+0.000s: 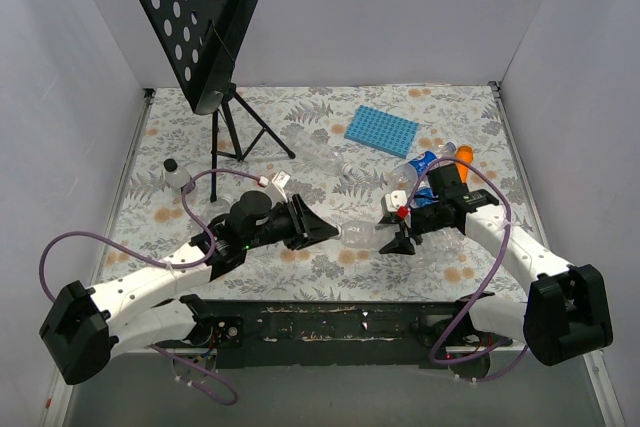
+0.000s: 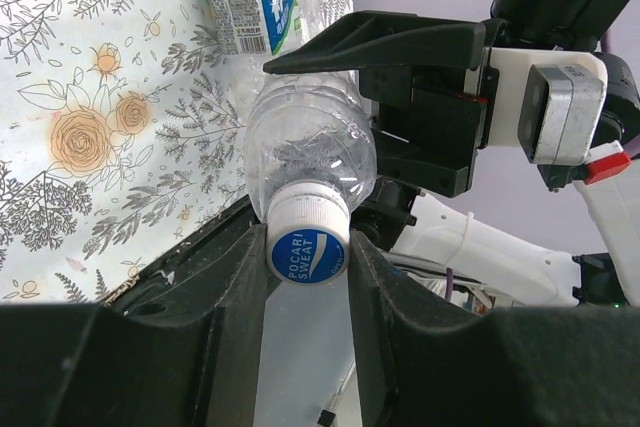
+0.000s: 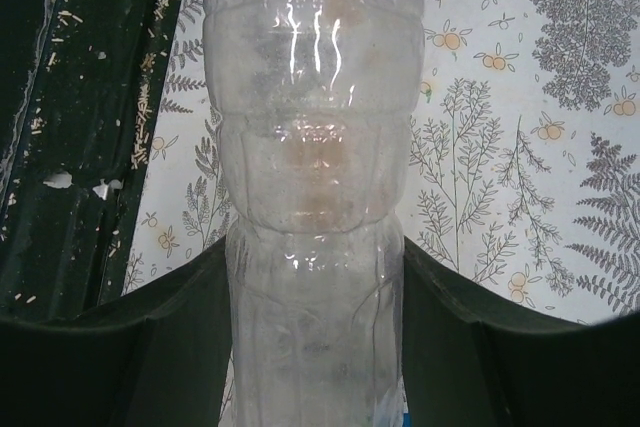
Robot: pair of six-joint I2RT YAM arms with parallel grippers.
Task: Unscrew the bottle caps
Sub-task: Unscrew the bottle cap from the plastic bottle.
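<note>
Support is shared between both arms: the clear bottle (image 1: pixel 361 234) is held level above the bench (image 1: pixel 300 117), its body clasped by the right hand (image 1: pixel 393 231), so that the white cap (image 2: pixel 307 239), pinched in the clenched left hand (image 1: pixel 329 232), can be twisted off.

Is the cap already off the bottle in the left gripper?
No, the Pocari Sweat cap, clamped in the left gripper, sits on the clear bottle.
</note>
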